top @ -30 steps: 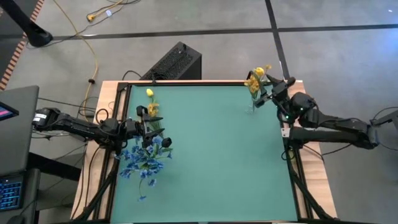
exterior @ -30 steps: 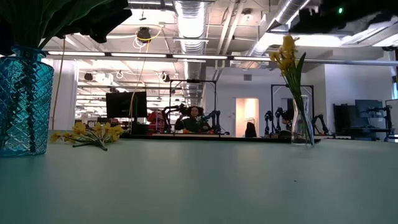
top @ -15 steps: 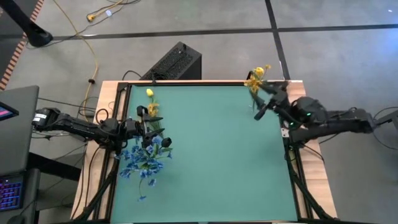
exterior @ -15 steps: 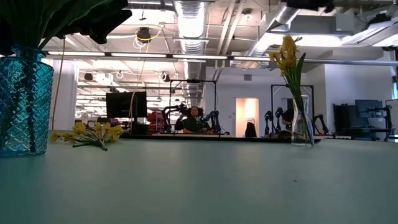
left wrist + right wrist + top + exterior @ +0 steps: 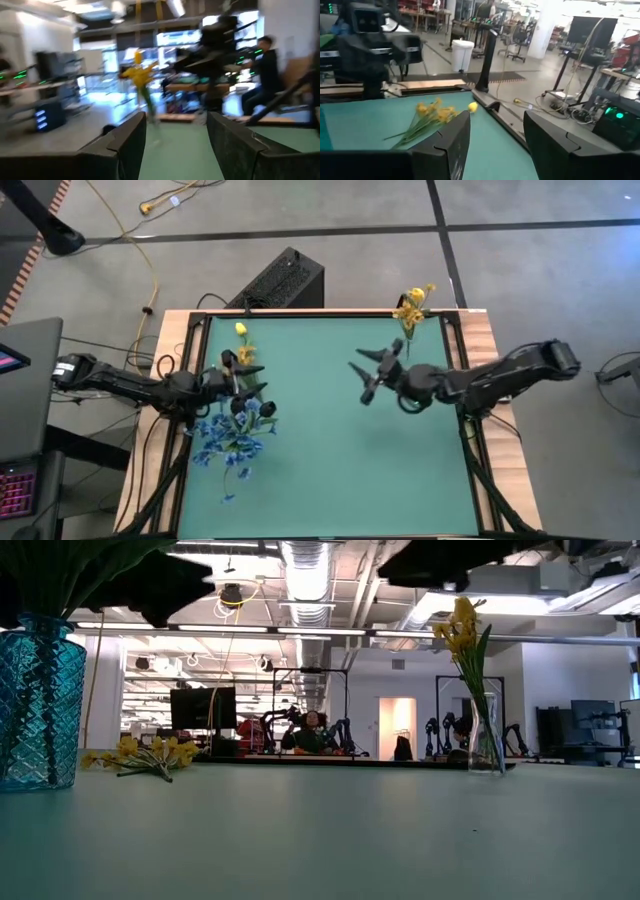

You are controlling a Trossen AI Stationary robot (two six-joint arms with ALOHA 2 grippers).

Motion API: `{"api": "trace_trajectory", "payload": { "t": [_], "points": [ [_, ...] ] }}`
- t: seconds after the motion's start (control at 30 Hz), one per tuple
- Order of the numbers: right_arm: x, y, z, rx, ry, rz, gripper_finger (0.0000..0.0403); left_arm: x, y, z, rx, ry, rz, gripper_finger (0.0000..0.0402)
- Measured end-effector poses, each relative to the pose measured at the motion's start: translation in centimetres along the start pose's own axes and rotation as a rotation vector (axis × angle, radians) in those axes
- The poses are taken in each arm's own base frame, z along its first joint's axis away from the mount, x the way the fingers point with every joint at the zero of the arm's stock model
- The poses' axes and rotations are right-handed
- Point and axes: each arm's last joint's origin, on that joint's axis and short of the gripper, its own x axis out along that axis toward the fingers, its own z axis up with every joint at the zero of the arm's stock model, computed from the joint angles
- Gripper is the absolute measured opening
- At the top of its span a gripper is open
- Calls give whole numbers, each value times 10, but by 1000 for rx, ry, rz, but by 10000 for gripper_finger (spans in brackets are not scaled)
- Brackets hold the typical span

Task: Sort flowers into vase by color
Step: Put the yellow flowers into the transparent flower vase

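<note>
Blue flowers (image 5: 230,435) stand with their stems in a blue glass vase (image 5: 38,705) near the table's left edge. A bunch of yellow flowers (image 5: 243,350) lies flat on the table beyond it, and shows as the yellow bunch (image 5: 430,117) in the right wrist view. More yellow flowers (image 5: 410,308) stand in a clear vase (image 5: 485,745) at the far right corner. My left gripper (image 5: 250,378) hovers open above the blue vase. My right gripper (image 5: 358,378) hangs open over the table's middle, pointing toward the left edge. Neither gripper holds anything.
A black box (image 5: 280,280) sits on the floor past the table's far edge. The green mat (image 5: 340,460) is bare in the middle and right of its near half. The low view looks into a workshop with other robot stations and a seated person (image 5: 312,730) far behind.
My right gripper has drawn away from the clear vase at the far right corner and swung toward the table's left, ending over the middle. The yellow flowers stay standing in the clear vase.
</note>
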Motion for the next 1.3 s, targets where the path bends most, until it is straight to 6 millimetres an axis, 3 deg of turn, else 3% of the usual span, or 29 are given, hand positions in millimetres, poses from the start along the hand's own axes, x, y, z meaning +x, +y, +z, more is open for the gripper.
{"api": "trace_trajectory", "payload": {
  "t": [0.27, 0.53, 0.93, 1.17, 1.3],
  "points": [
    [45, 43, -2, 13, 62, 10, 208, -14, 8, 3, 69, 88, 198, 199],
    [112, 80, -23, 128, 158, 69, 208, -36, 20, 6, 75, 163, 408, 199],
    [202, 141, -76, 206, 305, 28, 207, -40, 18, 9, 41, 131, 230, 199],
    [234, 175, -110, 297, 328, 101, 207, -40, 18, 9, 55, 137, 226, 199],
    [245, 187, -134, 266, 390, 111, 207, -40, 18, 9, 63, 138, 226, 199]
  ]
}}
